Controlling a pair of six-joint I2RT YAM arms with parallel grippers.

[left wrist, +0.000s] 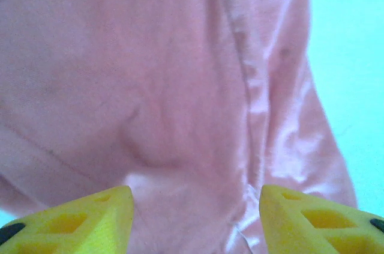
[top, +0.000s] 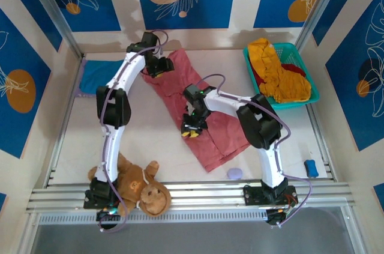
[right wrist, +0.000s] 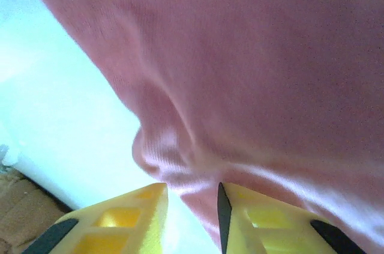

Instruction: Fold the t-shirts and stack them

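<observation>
From where I stand, there's no writing, label, brand or number I can make out on anything here.

Robot lab test cell
White table (top: 150, 140) boxed in by aluminium rails (top: 198, 194) and blue leaf-print wall panels (top: 210, 8).

bright even light, soft shadows, wrist views blurred
</observation>
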